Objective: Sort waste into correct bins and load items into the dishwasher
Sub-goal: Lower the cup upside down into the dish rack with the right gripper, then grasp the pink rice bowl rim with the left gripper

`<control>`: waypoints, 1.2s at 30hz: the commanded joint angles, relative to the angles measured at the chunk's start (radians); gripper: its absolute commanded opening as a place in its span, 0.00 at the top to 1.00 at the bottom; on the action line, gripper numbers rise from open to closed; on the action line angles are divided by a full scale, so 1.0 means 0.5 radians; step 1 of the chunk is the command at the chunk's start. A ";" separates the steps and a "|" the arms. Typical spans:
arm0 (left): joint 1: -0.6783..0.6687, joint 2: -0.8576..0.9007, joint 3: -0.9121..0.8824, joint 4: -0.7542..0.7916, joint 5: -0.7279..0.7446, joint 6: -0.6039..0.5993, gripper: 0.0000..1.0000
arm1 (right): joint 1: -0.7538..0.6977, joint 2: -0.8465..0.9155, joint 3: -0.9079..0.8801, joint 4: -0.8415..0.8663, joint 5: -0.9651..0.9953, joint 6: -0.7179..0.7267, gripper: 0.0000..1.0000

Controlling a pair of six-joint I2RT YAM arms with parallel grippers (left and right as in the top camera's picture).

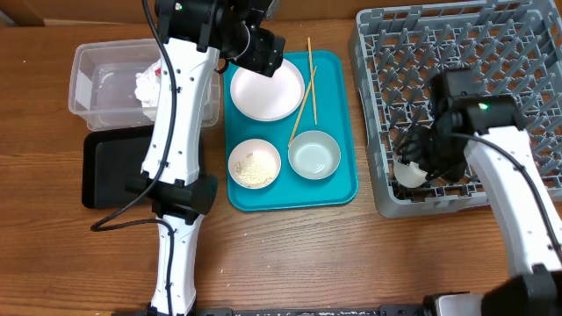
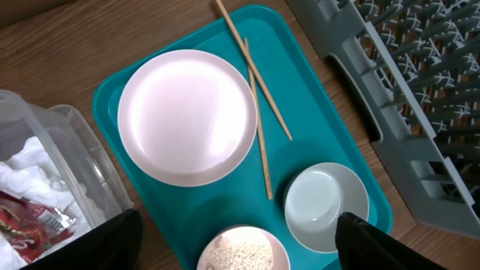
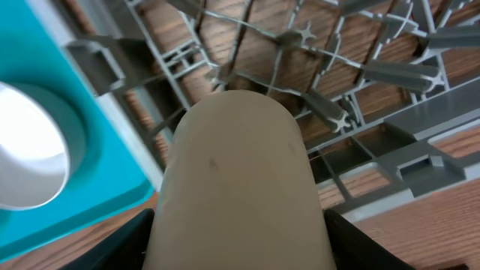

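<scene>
Teal tray (image 1: 347, 132) sat in the middle of the wood table (image 1: 53, 263), so I'll place everything off that. On it were a smooth pale pink plate (image 1: 266, 89) at the far end and two small round white bowls at the near end. One was the rice bowl (image 1: 274, 156) with loose rice grains (image 1: 252, 168) in it, the other a plain bowl (image 1: 314, 154), glossy inside. Two thin wooden chopsticks (image 1: 304, 96) lay along the tray's long side between the plate and its right rim. They crossed in a skinny X, with one far tip poking past the tray's far edge.

Right of the tray was the big grey dish rack (image 1: 457, 53), a hard plastic lattice full of pegs. The right claw (image 3: 240, 244) was down in the rack corner nearest the tray, pinching the white cup (image 3: 240, 172) from both sides. The cup was a matte cylinder with its long axis running straight out from the claw and its rounded end toward the rack's grid. From above, the right arm hid most of it.

Left of the tray's far half stood the clear plastic tub (image 1: 88, 66), with a crumpled napkin (image 1: 147, 86) and a red-and-silver wrapper (image 2: 22, 225) inside. Left of the near half lay a shallow black tray (image 1: 105, 171). The left arm (image 1: 176, 132) crossed over both. The left claw (image 2: 238, 221) hung above the teal tray, fingers spread wide.
</scene>
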State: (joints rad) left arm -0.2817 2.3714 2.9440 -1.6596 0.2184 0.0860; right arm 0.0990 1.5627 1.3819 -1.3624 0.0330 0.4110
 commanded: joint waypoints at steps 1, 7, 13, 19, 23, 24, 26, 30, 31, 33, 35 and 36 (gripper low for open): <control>-0.001 -0.004 -0.015 0.001 -0.037 0.038 0.12 | 0.011 0.053 0.023 0.005 0.051 0.025 0.45; -0.001 -0.004 -0.015 0.010 -0.037 0.038 0.09 | 0.011 0.081 0.021 -0.025 0.051 0.025 0.24; 0.001 -0.017 -0.009 0.036 -0.031 0.053 0.03 | 0.009 0.081 0.040 -0.021 0.049 0.026 0.10; 0.012 -0.207 0.031 -0.060 -0.031 0.047 0.06 | 0.008 0.076 0.273 -0.066 -0.055 0.031 0.07; 0.007 -0.420 0.031 -0.060 -0.031 -0.053 0.06 | 0.012 0.069 0.491 -0.140 -0.127 0.016 0.07; 0.002 -0.469 0.031 -0.060 -0.031 -0.080 0.06 | 0.012 0.068 0.524 -0.153 -0.140 0.016 0.07; -0.003 -0.560 0.031 -0.060 -0.031 -0.134 0.06 | 0.017 0.057 0.553 -0.170 -0.162 0.017 0.06; -0.003 -0.716 -0.028 -0.060 -0.009 -0.264 0.07 | 0.018 0.048 0.552 -0.203 -0.175 0.018 0.07; -0.003 -0.752 -0.070 -0.060 0.021 -0.282 0.10 | 0.017 0.048 0.552 -0.210 -0.175 0.017 0.06; -0.014 -0.825 -0.222 -0.060 0.076 -0.310 0.13 | 0.019 0.048 0.552 -0.213 -0.175 0.017 0.06; -0.041 -0.873 -0.413 -0.060 0.066 -0.332 0.12 | 0.019 0.048 0.551 -0.209 -0.175 0.017 0.05; -0.057 -0.886 -0.551 -0.060 0.063 -0.340 0.12 | 0.019 0.048 0.551 -0.204 -0.175 0.017 0.05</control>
State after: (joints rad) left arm -0.2893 1.9083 2.8029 -1.6871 0.2295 -0.0368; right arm 0.1009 1.6054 1.6409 -1.4673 -0.0479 0.4183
